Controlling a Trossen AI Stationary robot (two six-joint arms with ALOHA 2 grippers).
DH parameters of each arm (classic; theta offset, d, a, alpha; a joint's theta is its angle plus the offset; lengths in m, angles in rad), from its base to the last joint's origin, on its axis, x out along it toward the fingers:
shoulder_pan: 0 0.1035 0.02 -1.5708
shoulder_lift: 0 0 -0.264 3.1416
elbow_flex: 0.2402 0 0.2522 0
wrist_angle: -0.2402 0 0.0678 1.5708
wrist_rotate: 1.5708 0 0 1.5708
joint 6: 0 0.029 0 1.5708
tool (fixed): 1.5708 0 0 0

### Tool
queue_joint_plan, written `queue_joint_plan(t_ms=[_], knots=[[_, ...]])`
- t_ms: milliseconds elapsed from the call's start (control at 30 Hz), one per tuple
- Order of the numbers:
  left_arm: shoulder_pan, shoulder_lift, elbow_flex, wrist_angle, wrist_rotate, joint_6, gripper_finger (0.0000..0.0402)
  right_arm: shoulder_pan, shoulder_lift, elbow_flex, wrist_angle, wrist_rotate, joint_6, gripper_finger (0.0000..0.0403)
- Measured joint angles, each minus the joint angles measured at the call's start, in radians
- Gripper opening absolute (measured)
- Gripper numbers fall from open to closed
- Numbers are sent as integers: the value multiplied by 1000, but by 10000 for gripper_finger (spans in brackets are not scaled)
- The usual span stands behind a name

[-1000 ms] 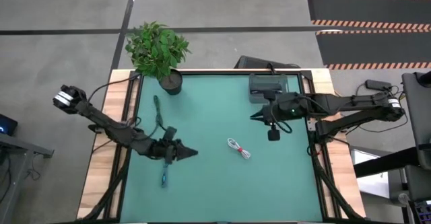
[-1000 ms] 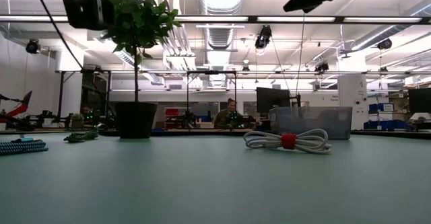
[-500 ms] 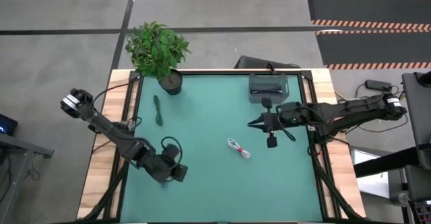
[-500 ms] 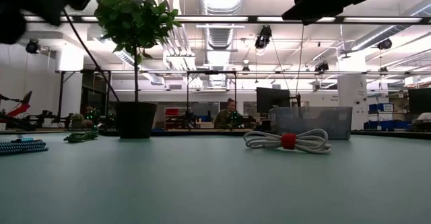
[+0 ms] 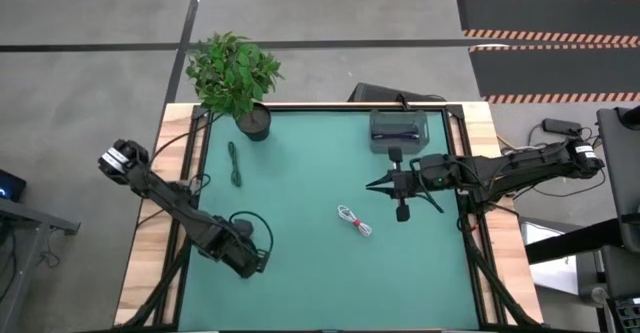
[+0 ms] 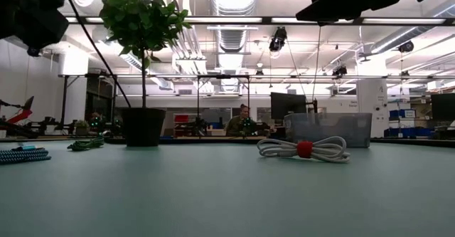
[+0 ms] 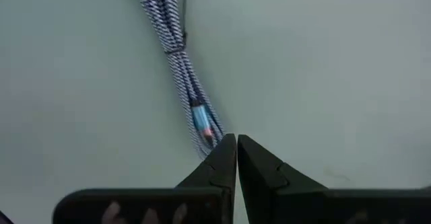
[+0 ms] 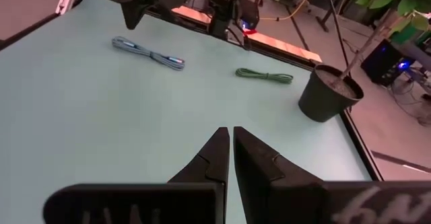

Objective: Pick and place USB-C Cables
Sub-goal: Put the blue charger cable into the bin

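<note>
Green tabletop [image 5: 310, 263] carries a white cable with red tie [image 5: 354, 220] mid-table; left gripper [image 7: 236, 146], fingers pressed together and empty, hangs over the light blue cable [image 7: 176, 56], while right gripper [image 8: 227, 140] hovers closed, holding nothing.

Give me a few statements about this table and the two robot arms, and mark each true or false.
1. The left pincer hangs over the light blue cable with its fingers shut. True.
2. The white cable with red tie is held by the right pincer. False: it lies loose on the table.
3. The potted plant stands at a table corner. True.
4. The green cable lies inside the grey box. False: it lies on the mat near the plant.
</note>
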Motion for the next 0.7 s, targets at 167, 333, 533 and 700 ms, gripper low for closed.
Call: queue_joint_plan(t_ms=[167, 333, 533, 700], knots=[[0, 4, -13, -1, 0, 1, 0, 0, 0, 0, -4, 0, -11, 12], [4, 2, -28, 0, 0, 2, 3, 0, 0, 0, -31, -1, -13, 12], [4, 4, -50, 0, -5, 10, 61, 0, -1, 0, -31, -3, -13, 12], [4, 4, -86, 2, -32, 13, 134, 0, -3, 0, -32, -3, -6, 12]])
